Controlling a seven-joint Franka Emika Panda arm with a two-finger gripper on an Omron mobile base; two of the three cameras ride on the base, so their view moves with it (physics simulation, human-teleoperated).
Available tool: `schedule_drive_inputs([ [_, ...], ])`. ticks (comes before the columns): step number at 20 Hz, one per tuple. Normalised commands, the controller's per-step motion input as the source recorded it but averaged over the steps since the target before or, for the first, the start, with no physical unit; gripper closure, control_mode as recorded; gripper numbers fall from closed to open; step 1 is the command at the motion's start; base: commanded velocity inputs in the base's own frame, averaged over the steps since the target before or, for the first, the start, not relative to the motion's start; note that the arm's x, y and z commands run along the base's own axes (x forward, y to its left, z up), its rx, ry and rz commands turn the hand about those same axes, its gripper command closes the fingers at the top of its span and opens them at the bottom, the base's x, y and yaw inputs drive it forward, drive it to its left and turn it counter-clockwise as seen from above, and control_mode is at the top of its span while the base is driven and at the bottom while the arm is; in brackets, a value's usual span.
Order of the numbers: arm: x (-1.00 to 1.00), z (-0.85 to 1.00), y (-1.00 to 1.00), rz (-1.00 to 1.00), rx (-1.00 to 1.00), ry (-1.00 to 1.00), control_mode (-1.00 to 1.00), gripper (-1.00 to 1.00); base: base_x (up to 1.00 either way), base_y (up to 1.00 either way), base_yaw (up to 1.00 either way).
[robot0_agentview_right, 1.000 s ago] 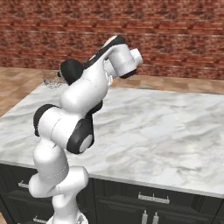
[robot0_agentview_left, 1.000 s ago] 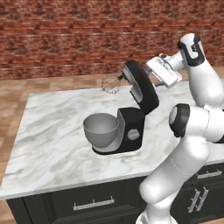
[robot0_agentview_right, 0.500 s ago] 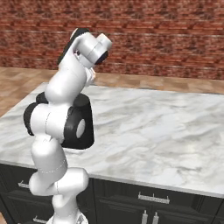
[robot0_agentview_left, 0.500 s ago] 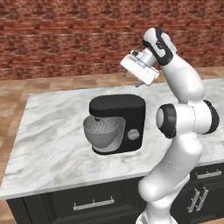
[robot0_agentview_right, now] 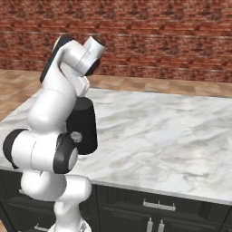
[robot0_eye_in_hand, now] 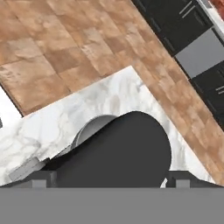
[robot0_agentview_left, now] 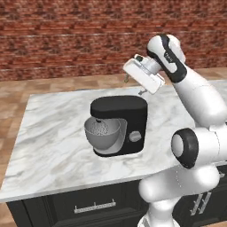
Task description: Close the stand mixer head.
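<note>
The stand mixer head [robot0_agentview_left: 118,106] is a rounded black arm lying level over the grey bowl [robot0_agentview_left: 102,134], with the whisk down inside the bowl. My gripper [robot0_agentview_left: 134,86] hovers just above and behind the head's rear end, fingers spread open, holding nothing and clear of the head. In the hand view the black head [robot0_eye_in_hand: 120,151] lies below my gripper [robot0_eye_in_hand: 109,181], and the bowl's rim [robot0_eye_in_hand: 89,127] peeks out beyond it. From the right, the mixer's black body [robot0_agentview_right: 84,125] is partly hidden behind my arm.
The mixer stands on a white marble island counter [robot0_agentview_left: 53,133] with dark cabinets [robot0_agentview_left: 93,204] beneath and a brick wall behind. Brown tiled floor [robot0_eye_in_hand: 65,52] surrounds the island. Open counter stretches to the right [robot0_agentview_right: 163,131].
The mixer head has swung down from its raised tilt to level over the bowl. My hand moved left with it and now sits above the head's rear.
</note>
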Motion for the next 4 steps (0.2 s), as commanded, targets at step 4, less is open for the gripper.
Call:
schedule_drive_inputs([
  [4,0.0,0.0,0.0,0.0,0.0,0.0,-1.0,-1.0,0.0,0.0,0.0],
])
